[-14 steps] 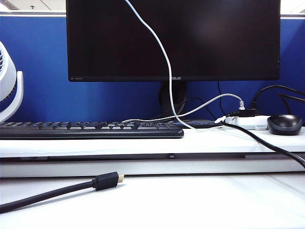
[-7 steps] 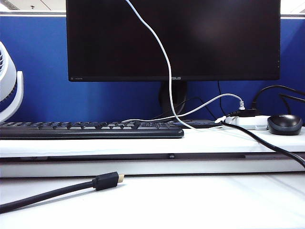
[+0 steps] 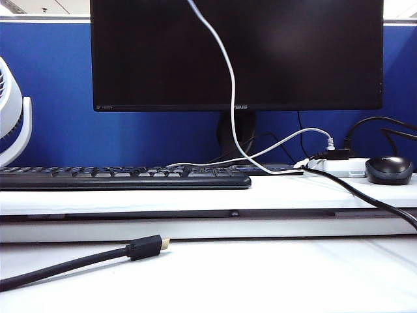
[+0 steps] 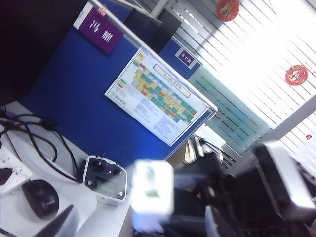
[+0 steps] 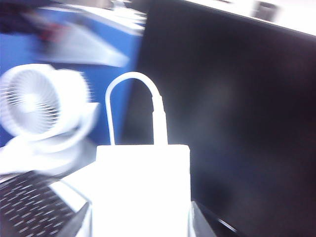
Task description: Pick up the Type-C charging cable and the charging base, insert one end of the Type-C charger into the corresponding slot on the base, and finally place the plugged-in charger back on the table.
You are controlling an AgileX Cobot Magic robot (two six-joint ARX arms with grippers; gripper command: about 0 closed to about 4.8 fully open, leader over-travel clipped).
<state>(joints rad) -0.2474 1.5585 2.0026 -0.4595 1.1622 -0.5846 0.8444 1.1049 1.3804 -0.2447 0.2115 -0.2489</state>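
The big black monitor [image 3: 163,52] is filling the top of the exterior view. The white table [image 3: 260,280] is lying below it, at 6 o'clock. A keyboard [image 3: 124,177] is sitting on the ledge at 9 o'clock, and a fan [image 3: 13,111] is peeking in beside it. A mouse [image 3: 389,169] is sitting at 3 o'clock.

Both grippers are up out of that view. The right gripper [image 5: 140,212] is squeezing the base [image 5: 143,187] in the air, in front of the monitor. The left gripper [image 4: 139,212] is standing wide apart, holding nothing, close to the base [image 4: 153,190].

The cable [image 5: 131,76] is plugged into the base and looping over. It [image 3: 231,98] is hanging down from 12 o'clock to the ledge.
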